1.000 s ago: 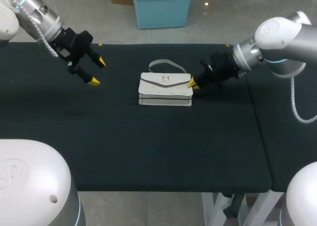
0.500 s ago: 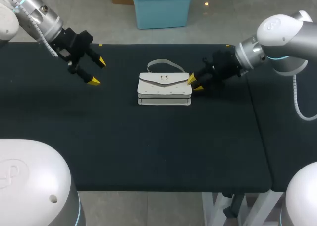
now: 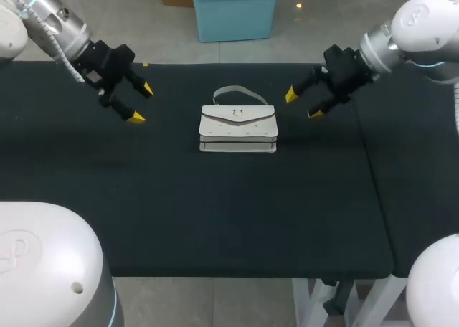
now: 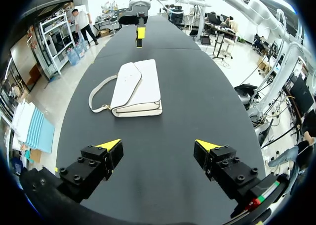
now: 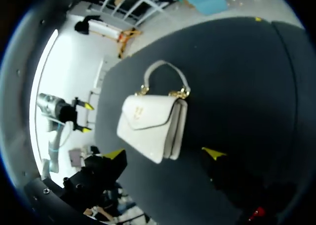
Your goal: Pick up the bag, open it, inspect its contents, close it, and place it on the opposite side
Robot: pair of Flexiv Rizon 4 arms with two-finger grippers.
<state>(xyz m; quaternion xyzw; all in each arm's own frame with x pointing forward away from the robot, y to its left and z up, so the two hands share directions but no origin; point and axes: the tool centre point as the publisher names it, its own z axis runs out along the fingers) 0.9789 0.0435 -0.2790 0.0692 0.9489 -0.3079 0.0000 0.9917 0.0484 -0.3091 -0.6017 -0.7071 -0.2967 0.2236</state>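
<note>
Fingers (image 3: 135,117) spread wide on left gripper (image 3: 141,104), holding nothing, poised above the black table (image 3: 215,212) well left of the white handbag (image 3: 238,128). Right gripper (image 3: 303,103) equally wide, empty, raised near the handbag's right end, apart from it. Handbag flat mid-table, flap closed, handle toward the far edge.

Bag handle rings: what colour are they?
The rings are gold, on a white bag; the right wrist view shows them best.
</note>
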